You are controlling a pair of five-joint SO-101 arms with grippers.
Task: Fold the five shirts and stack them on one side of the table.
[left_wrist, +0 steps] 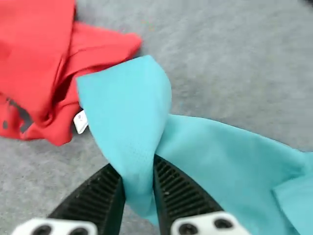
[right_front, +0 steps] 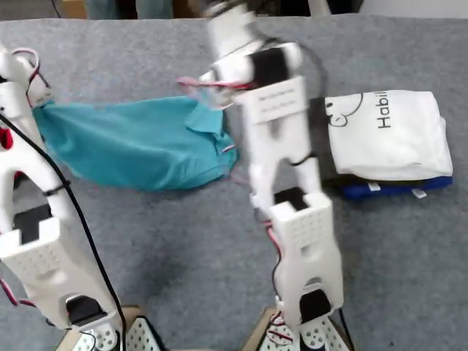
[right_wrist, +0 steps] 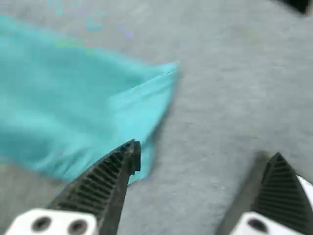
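Currently the left hand point(left_wrist: 137, 166) is clamped tight on one corner of the teal shirt point(right_front: 139, 142), with the fabric pinched between its two ribbed fingers point(left_wrist: 105, 193) and bunched into a narrow fold where it passes through them. From that corner the teal shirt spreads out across the left-centre of the grey table point(right_front: 183, 248). It is mostly flat but wrinkled, and its collar end points toward the middle of the table. The right hand point(right_wrist: 205, 152) is spread wide with nothing between its fingers. It hangs over bare table just beside an edge of the teal shirt, and the right wrist view shows one fingertip in front of the teal fabric, but whether they touch cannot be told. In the high view the right arm reaches across the table centre to the collar end of the shirt. A red shirt point(left_wrist: 34, 58) lies crumpled on the table right next to the pinched teal corner, at the far left edge. On the right side of the table a folded white shirt point(right_front: 387, 135) sits on top of a folded blue shirt point(right_front: 395, 190), whose edge sticks out along the near side. That stack lies just beside the right arm and well apart from the teal shirt.
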